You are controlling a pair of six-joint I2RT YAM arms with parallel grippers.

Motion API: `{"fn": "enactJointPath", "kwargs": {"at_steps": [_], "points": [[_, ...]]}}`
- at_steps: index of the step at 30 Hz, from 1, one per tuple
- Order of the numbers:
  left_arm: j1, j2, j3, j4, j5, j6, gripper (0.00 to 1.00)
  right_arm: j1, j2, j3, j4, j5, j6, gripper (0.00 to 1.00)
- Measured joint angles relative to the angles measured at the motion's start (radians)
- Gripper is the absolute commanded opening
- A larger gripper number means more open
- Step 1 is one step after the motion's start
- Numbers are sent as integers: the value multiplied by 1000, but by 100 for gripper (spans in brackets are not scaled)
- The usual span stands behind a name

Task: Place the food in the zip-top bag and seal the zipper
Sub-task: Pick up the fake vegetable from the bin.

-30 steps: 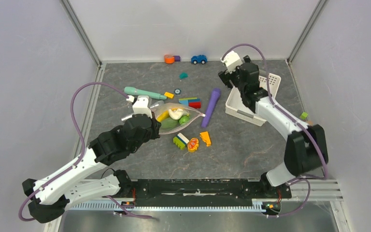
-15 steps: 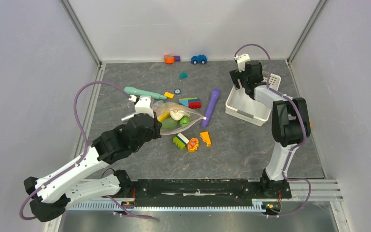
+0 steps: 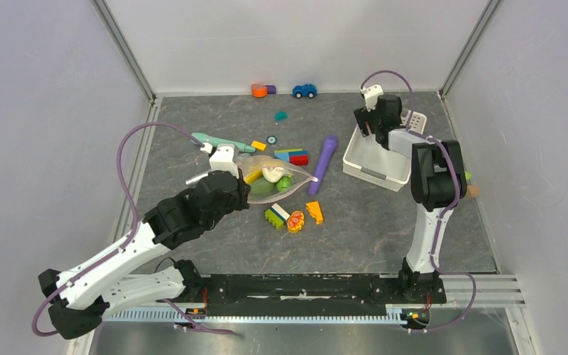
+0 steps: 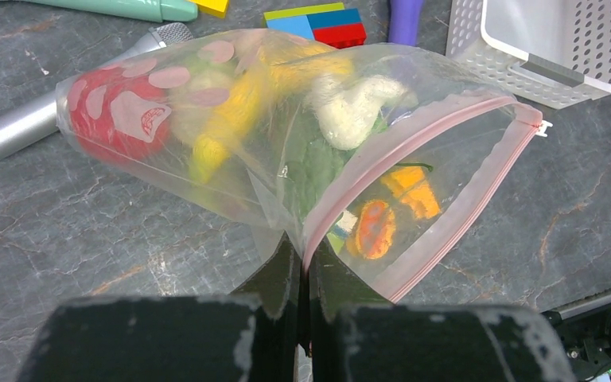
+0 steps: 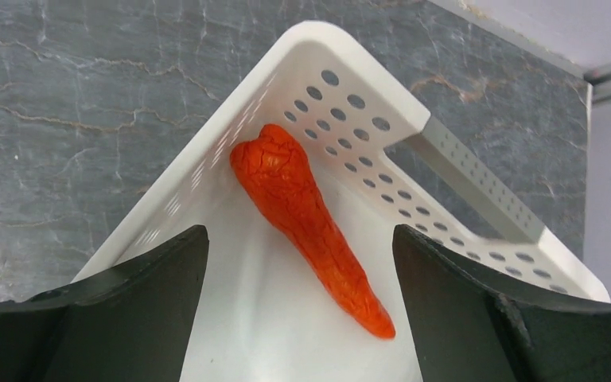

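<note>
Bag (image 4: 310,159) pinched tight at its mouth edge by left gripper (image 4: 302,259), food (image 4: 350,103) inside.
Basket (image 5: 350,103) under right gripper (image 5: 298,239), fingers spread wide astride carrot (image 5: 302,207), not touching. Since a second ago, right arm folded in over basket; left barely shifted. Zipper (image 4: 414,151) gaping; bagged food blurred by plastic; carrot hidden from above.

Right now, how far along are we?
Done: several pieces of food sit inside the zip-top bag. In hand: left end effector pinches its mouth edge; right end effector hangs open over the carrot in the white basket. Left: bag the carrot, seal the open zipper.
</note>
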State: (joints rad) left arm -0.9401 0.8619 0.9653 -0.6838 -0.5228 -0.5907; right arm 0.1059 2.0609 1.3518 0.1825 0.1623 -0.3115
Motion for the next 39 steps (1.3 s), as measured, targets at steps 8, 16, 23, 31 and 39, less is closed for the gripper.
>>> {"fn": "enactJointPath", "kwargs": {"at_steps": [8, 16, 23, 31, 39], "points": [[11, 9, -6, 27, 23, 18, 2, -93, 100, 109, 4, -256, -101, 88], [16, 8, -7, 33, 30, 29, 2, -106, 133, 150, -19, -398, -270, 86], [20, 4, -7, 35, 31, 32, 2, -100, 168, 178, -24, -452, -319, 81], [25, -4, -13, 36, 32, 33, 2, -100, 233, 248, -44, -480, -322, 70], [31, -5, -15, 37, 35, 34, 2, -100, 248, 266, -62, -483, -325, 35]]}}
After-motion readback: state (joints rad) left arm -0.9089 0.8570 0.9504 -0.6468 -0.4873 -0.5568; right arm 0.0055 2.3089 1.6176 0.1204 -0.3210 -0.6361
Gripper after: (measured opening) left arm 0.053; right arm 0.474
